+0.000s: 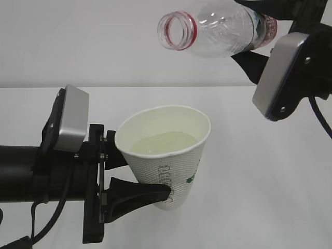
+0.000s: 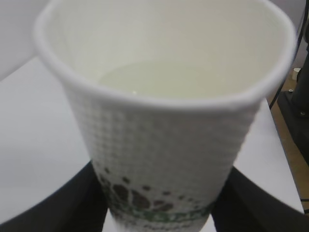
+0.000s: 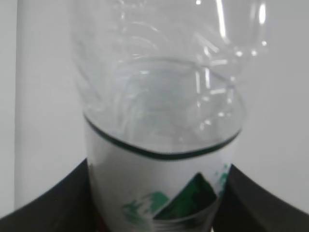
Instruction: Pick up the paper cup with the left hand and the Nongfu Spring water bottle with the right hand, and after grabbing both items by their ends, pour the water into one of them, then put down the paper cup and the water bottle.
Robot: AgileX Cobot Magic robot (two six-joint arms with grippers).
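Nearest the exterior camera, at the lower left, the left arm reaches in level, its wrist camera sitting on top. Its pincer grips the paper cup by the lower part of its wall, one black finger crossing the front of the cup near the base. The cup is held clear of the white counter and leans slightly to the left. Pale water sits inside it, well below the rolled rim; the left wrist view shows the same pool, and the dark green logo low on the dotted wall.

Up and to the right, the Nongfu Spring water bottle lies nearly horizontal in the air, its open red-ringed mouth turned left, above the cup and a little to its right. The right pincer clasps its labelled end, dark fingers on either side. The clear body looks empty.
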